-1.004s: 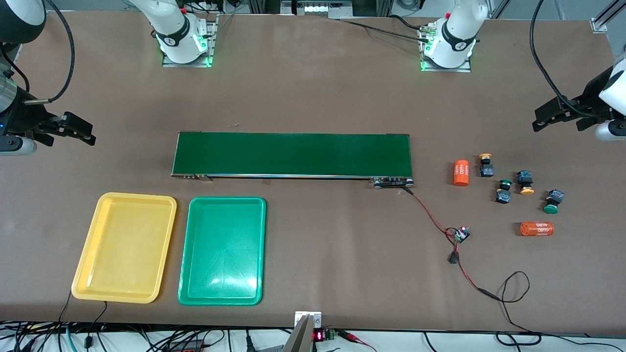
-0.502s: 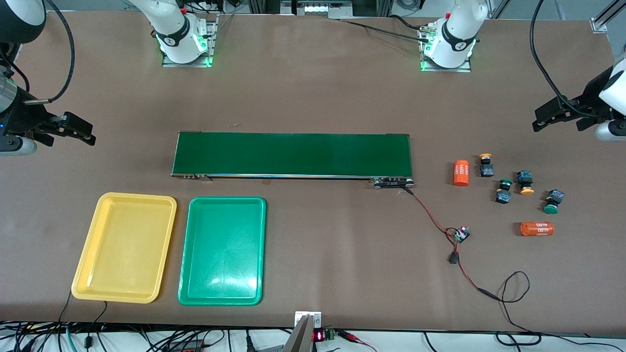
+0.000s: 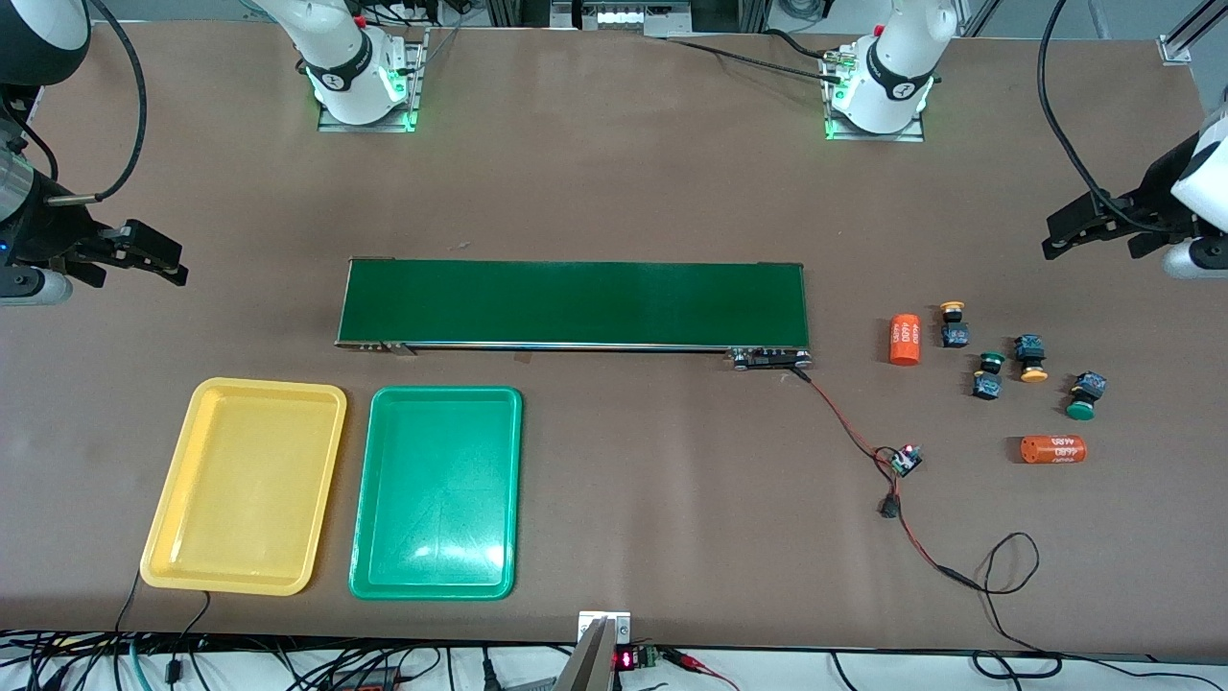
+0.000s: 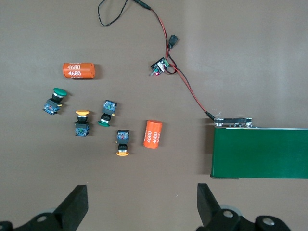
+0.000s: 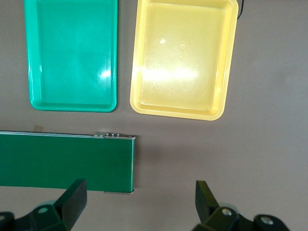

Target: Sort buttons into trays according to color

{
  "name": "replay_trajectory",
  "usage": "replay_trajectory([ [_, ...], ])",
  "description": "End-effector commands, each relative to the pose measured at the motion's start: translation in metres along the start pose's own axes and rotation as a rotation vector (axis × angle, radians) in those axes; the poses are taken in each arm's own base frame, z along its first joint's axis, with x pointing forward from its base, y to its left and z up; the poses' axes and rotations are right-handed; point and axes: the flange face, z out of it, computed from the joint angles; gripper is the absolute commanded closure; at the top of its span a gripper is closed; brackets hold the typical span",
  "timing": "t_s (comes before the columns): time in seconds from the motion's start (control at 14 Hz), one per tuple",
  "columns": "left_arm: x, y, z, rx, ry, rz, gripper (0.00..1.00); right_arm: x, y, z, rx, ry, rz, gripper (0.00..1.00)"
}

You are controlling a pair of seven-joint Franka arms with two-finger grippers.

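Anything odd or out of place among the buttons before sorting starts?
Two orange cylinders with white print lie among the four buttons at the left arm's end; neither is a button. Both trays hold nothing.

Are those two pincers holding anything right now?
No. The left pincer and right pincer are both open and empty; all four buttons lie on the table.

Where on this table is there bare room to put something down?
Both trays, yellow and green, hold nothing. Bare tabletop lies between the belt and the arm bases. It is crowded around the buttons and orange cylinders.
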Motion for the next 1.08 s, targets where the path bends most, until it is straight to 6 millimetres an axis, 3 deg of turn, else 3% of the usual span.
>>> replay_trajectory([
  [0.0,0.020,-0.001,0.042,-0.003,-0.079,-0.004,0.00,-0.001,0.000,-0.002,0.019,0.007,-0.008,0.00],
  [0.14,0.040,0.006,0.090,0.002,-0.159,0.012,0.00,-0.001,-0.001,-0.002,0.019,0.008,-0.009,0.00],
  [0.36,0.058,0.006,0.112,-0.001,-0.184,0.014,0.00,-0.001,-0.001,0.000,0.019,0.005,-0.011,0.00],
  [0.5,0.073,0.003,0.143,-0.002,-0.225,0.023,0.00,-0.001,-0.001,0.000,0.019,0.007,-0.011,0.00],
  [0.86,0.082,-0.025,0.156,-0.022,-0.219,0.154,0.00,0.000,-0.005,0.000,0.019,0.005,-0.017,0.00],
  [1.0,0.082,-0.025,0.162,-0.035,-0.228,0.256,0.00,0.000,-0.012,0.001,0.019,0.005,-0.012,0.00],
])
